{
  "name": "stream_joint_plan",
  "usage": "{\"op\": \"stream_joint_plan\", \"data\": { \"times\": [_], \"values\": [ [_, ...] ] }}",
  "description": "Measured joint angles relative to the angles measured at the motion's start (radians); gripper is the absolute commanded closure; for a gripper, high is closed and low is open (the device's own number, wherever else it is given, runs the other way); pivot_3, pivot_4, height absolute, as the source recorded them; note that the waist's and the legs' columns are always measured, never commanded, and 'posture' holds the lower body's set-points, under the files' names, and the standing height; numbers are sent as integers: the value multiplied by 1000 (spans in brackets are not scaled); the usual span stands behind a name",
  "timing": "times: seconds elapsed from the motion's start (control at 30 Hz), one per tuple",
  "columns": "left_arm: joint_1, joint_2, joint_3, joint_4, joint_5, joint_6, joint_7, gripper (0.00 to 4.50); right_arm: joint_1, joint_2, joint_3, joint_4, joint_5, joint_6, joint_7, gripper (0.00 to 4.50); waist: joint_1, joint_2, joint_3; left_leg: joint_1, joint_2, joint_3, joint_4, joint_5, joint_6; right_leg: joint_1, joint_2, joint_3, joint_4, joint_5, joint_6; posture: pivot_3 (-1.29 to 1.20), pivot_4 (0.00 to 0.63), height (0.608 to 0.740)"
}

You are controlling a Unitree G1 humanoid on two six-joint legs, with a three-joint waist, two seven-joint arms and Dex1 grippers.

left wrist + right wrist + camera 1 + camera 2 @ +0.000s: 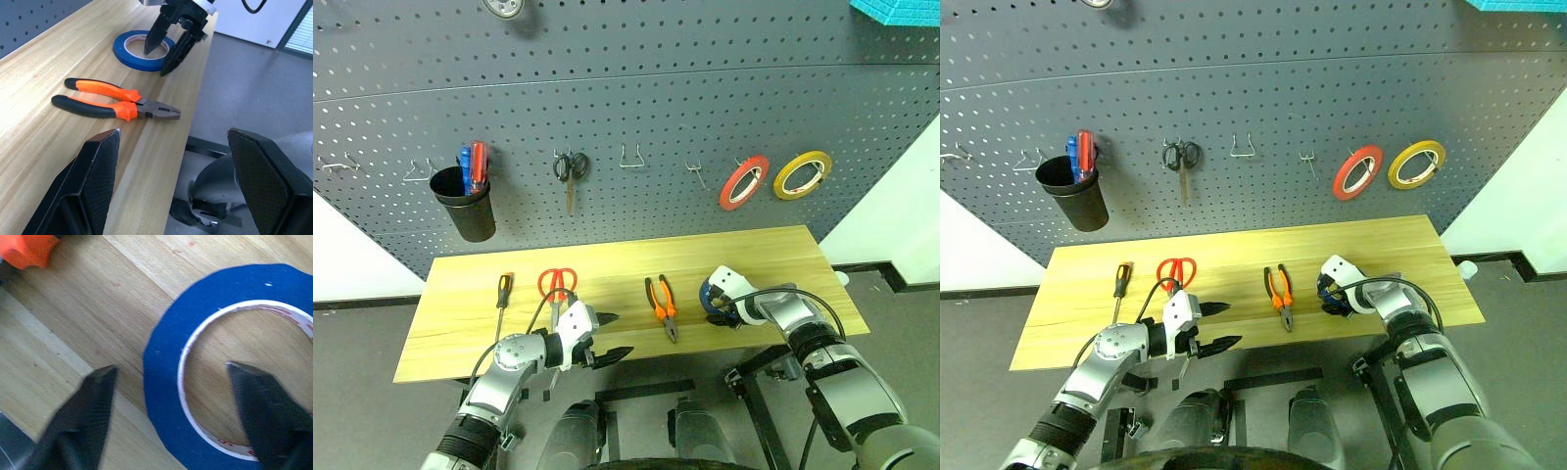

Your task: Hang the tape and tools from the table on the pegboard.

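Observation:
The blue tape [134, 46] lies flat near the right end of the table [607, 257]. My right gripper [717, 311] points down over it, open, with one finger inside the ring and the other outside the band [274, 284], not pressing it. The orange-and-black pliers [664, 305] lie at the table's middle. To their left are the red-handled scissors [557, 284] and then the screwdriver [503, 291]. My left gripper [617, 335] hangs open and empty at the front edge, between scissors and pliers. The pegboard [636, 88] stands behind the table.
On the pegboard hang a black cup [465, 206] with pens, small black-handled scissors [571, 168], a red tape ring [744, 183] and a yellow tape ring [802, 174]. Bare metal hooks [629, 157] sit between the black scissors and the red ring.

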Motion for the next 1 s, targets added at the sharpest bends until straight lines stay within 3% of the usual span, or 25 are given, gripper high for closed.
{"op": "stream_joint_plan", "data": {
  "times": [0.17, 0.2, 0.47, 0.8, 1.0],
  "values": [
    [3, 4, 0, 0, 0, 0, 3, 848, 0, -1, 13, -3, -1, -5, 13, 3712, -1, 0, 0, 0, 0, 0, 0, 0, 0, 0, 0, 0, 0, 0, 0, -52, 124, 728],
    [5, 6, 0, 0, 0, -1, 3, 848, 1, -1, 15, -8, -3, -5, 15, 3861, -1, 0, 0, 0, 0, 0, 0, 0, 0, 0, 0, 0, 0, 0, 0, -53, 123, 728],
    [18, 10, 3, 0, -1, -5, 16, 848, 75, -26, 18, -115, -16, -30, -24, 3861, 2, 0, 0, 0, 0, 0, 0, 0, 0, 0, 0, 0, 0, 0, 0, -55, 115, 728],
    [15, -26, 72, 29, 1, -148, 138, 848, 426, -247, 53, -604, -244, -320, -337, 3861, 19, 1, 2, -8, 0, 3, 1, 0, 0, -8, 0, 0, 0, 0, 1, -115, 112, 728],
    [-42, -85, 134, 142, -37, -321, 157, 848, 387, -280, 93, -706, -426, -448, -492, 3861, 19, -2, 4, -8, 0, 3, 4, 0, 0, -6, -1, 0, -1, 0, 1, -120, 108, 728]
  ]
}}
